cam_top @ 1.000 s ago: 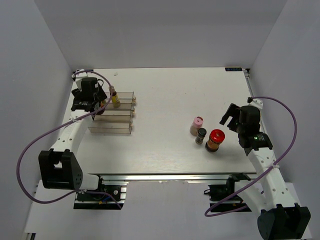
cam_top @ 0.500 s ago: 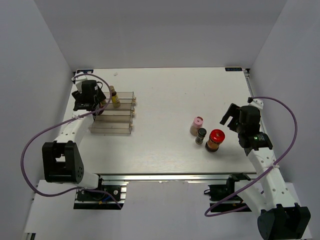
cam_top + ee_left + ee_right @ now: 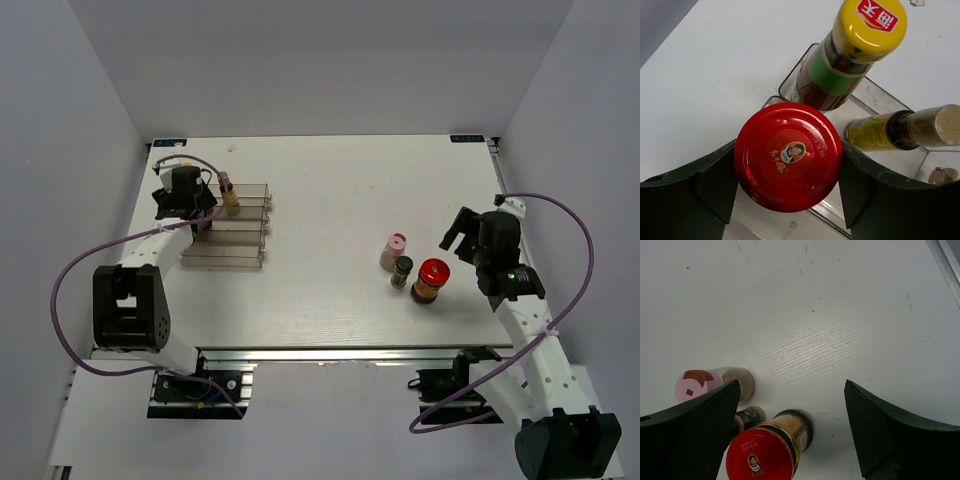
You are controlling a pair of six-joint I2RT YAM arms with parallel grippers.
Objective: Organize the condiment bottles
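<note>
My left gripper (image 3: 789, 172) is shut on a squat red-lidded jar (image 3: 788, 156) and holds it over the back left end of the clear tiered rack (image 3: 880, 97). A yellow-capped green-labelled bottle (image 3: 850, 55) and a slim yellowish bottle (image 3: 900, 129) stand in the rack just beyond it. In the top view the left gripper (image 3: 185, 192) hides the jar. My right gripper (image 3: 458, 232) is open and empty. It hangs just right of a pink-capped bottle (image 3: 394, 250), a dark-capped bottle (image 3: 402, 271) and the second red-lidded jar (image 3: 431, 280).
The rack (image 3: 235, 245) sits at the table's left side with its lower front tiers bare. The table's right edge rail (image 3: 945, 260) runs close to my right gripper. Grey walls enclose the table on three sides.
My left arm has lowered its gripper at the rack's back left corner, still holding the jar. The right arm and the three bottles have not moved.
</note>
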